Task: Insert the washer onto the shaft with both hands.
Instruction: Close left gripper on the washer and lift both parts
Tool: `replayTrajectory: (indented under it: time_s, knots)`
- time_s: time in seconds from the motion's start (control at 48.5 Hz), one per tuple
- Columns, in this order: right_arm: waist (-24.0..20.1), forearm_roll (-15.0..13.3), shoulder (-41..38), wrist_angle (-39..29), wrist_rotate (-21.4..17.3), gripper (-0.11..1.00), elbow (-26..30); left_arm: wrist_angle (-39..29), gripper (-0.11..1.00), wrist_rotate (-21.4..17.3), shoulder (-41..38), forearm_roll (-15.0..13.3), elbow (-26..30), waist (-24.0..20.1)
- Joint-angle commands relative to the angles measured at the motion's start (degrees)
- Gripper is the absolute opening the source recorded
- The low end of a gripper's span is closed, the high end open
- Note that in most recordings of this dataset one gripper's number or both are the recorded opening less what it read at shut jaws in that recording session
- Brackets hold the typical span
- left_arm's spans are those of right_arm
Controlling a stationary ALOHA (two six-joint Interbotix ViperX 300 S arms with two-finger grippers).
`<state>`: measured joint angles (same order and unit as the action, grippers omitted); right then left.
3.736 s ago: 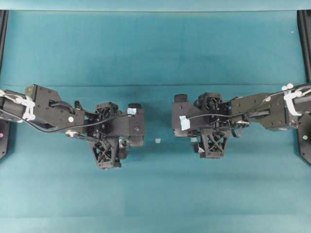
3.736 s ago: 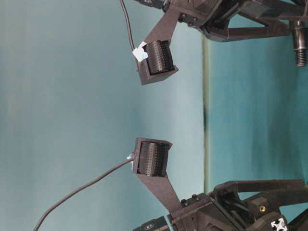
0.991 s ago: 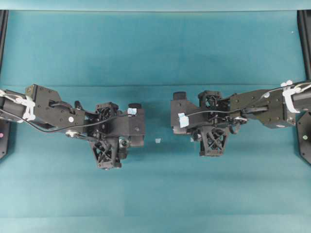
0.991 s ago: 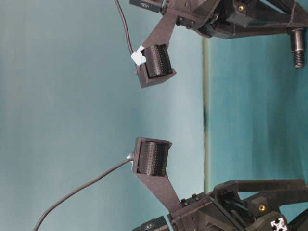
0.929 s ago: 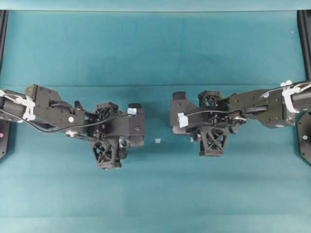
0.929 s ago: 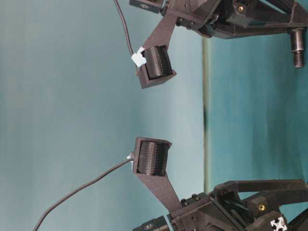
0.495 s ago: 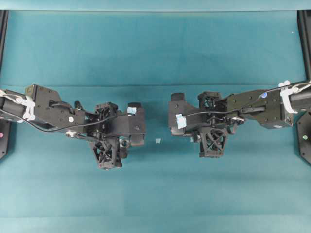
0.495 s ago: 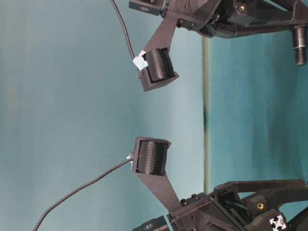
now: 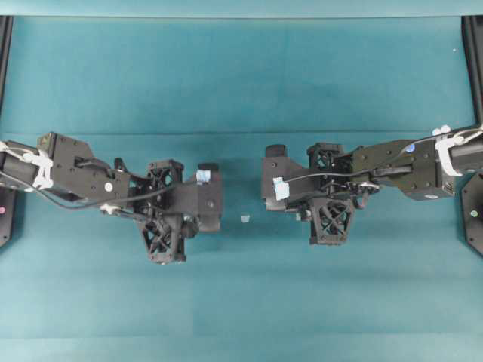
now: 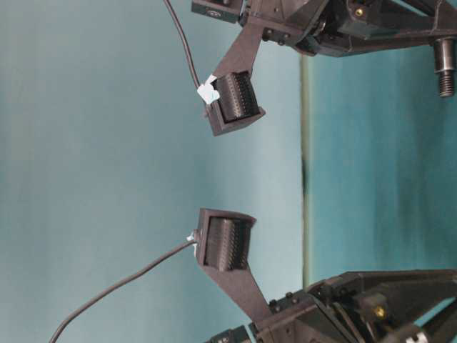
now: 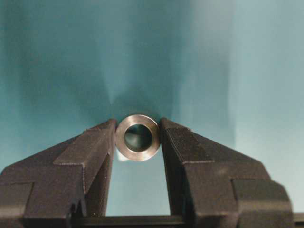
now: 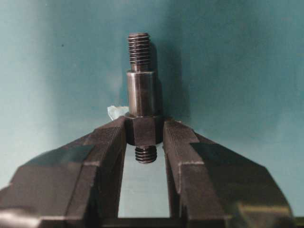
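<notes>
In the left wrist view the washer (image 11: 137, 137), a thick silvery ring with a dark hole, sits between the tips of my left gripper (image 11: 137, 131). Both fingers press its sides, so the gripper is shut on it. In the right wrist view my right gripper (image 12: 144, 125) is shut on the collar of the shaft (image 12: 141, 92). The shaft is a dark stepped rod, and its threaded end points away from the gripper. From overhead the left gripper (image 9: 167, 226) and right gripper (image 9: 326, 219) face each other across the middle, and both parts are hidden under them. At table level the shaft (image 10: 445, 68) shows at the top right.
A small pale tape square (image 9: 244, 219) lies on the teal cloth between the two arms. Another piece of tape (image 12: 115, 112) shows behind the shaft. Black frame rails (image 9: 4, 45) (image 9: 474, 45) stand at the left and right table edges.
My left gripper's fingers have closed onto the washer, and the left arm has shifted slightly left. The right arm has stayed almost still with the shaft in its grip.
</notes>
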<state>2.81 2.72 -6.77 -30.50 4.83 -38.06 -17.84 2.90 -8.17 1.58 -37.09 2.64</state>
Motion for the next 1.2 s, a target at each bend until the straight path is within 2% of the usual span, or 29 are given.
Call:
replayTrajectory:
  time_s: [0.0,0.33,0.599,1.032,1.176]
  knots:
    - [-1.2,0.5,-0.4,0.2,0.2,0.0,-0.3,0.0,0.35,-0.8,0.4,-0.1,0.4,1.1]
    - [-1.1,0.5,1.3,1.0,-0.3,0.0,-0.3,0.1,0.35,-1.2,2.0,-0.1,1.0,1.0]
    - [-1.1,0.5,4.7,3.5,-2.9,0.0,-1.4,1.8,0.35,-1.3,5.6,-0.3,-0.4,0.5]
    - [-1.8,0.5,9.0,11.9,-9.0,0.0,-6.4,8.6,0.35,-1.1,8.8,-0.1,-3.6,0.5]
    - [-2.9,0.5,10.3,17.0,-10.6,0.0,-8.5,10.9,0.35,-1.2,9.5,-0.3,-4.1,0.4]
